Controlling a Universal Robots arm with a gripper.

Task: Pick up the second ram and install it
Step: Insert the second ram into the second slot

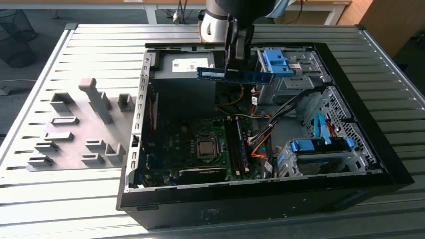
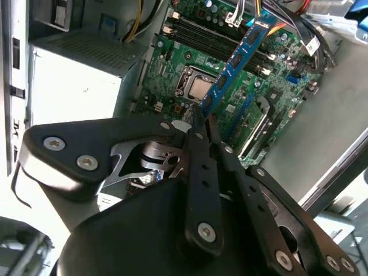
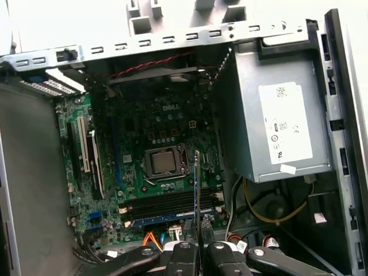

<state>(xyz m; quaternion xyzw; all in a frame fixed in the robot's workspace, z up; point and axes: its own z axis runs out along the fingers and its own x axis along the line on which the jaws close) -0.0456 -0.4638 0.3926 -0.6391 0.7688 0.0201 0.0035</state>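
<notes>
Lowest in the second wrist view, the gripper (image 2: 198, 123) pinches the second ram (image 2: 236, 60) near its middle above the motherboard (image 2: 190, 69) at upper centre; best keep it level and parallel to the memory slots (image 2: 213, 40).

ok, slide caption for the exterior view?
Tool holds the second ram level above the open PC case, near the power supply.

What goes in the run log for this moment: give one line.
gripper: shut on ram | ram: level, in air above open case | above motherboard | not yet seated
</notes>
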